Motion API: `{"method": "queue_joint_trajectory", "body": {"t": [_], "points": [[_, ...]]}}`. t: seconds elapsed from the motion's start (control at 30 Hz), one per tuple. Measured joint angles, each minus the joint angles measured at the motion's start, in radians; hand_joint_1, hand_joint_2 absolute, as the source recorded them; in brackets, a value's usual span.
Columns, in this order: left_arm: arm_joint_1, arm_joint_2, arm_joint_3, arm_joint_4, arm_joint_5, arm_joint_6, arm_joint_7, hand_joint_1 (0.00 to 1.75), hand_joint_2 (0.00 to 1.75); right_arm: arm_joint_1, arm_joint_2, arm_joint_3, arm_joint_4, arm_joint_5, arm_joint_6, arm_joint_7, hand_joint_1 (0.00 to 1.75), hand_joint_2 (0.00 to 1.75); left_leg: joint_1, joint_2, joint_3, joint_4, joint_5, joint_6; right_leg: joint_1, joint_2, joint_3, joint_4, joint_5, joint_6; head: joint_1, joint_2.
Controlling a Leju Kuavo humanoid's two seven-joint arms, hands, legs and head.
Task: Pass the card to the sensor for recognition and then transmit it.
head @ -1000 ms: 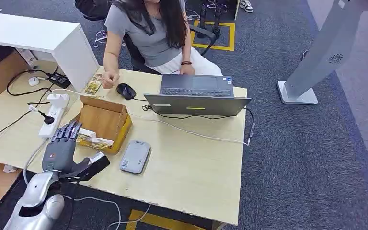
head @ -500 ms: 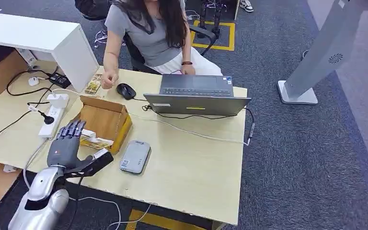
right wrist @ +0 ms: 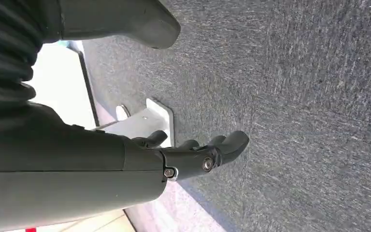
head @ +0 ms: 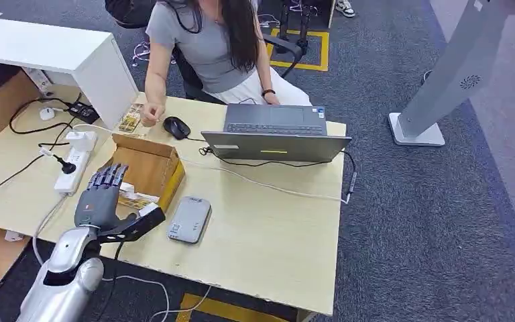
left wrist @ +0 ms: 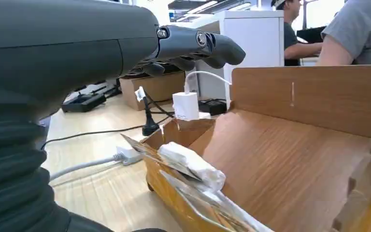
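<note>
Forward goes my left hand [head: 100,201] since a second ago, fingers spread and holding nothing above the cardboard box [head: 149,168] with the cards [head: 134,199] at its near end; grey sensor [head: 189,219] lies just beside it; right hand [right wrist: 193,157] hangs loose over carpet

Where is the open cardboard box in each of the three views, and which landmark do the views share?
Head view: cardboard box on the table's left part, just beyond the left hand.
Left wrist view: box close up, beyond the fingers.
Right wrist view: not in it.
Shared landmark: white power strip beside the box.
</note>
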Motion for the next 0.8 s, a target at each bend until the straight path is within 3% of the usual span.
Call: {"method": "queue_joint_trajectory", "body": {"t": [0.67, 0.7, 0.8], "points": [[-0.018, -0.005, -0.021, 0.006, -0.002, -0.001, 0.001, 0.00, 1.75, 0.000, 0.000, -0.003, 0.000, 0.000, 0.000, 0.000, 0.00, 1.75, 0.000, 0.000, 0.000, 0.000, 0.000, 0.000, 0.000, 0.000, 0.000, 0.000, 0.000, 0.000, 0.000, 0.000], [-0.018, -0.005, -0.022, 0.006, -0.002, -0.001, 0.001, 1.75, 1.75, 0.000, 0.000, -0.003, 0.000, 0.000, 0.000, 0.000, 0.00, 1.75, 0.000, 0.000, 0.000, 0.000, 0.000, 0.000, 0.000, 0.000, 0.000, 0.000, 0.000, 0.000, 0.000, 0.000], [-0.018, -0.005, -0.022, 0.006, 0.000, -0.004, 0.001, 1.75, 1.75, 0.000, 0.000, -0.003, 0.000, 0.000, 0.000, 0.000, 0.00, 1.75, 0.000, 0.000, 0.000, 0.000, 0.000, 0.000, 0.000, 0.000, 0.000, 0.000, 0.000, 0.000, 0.000, 0.000]]}}
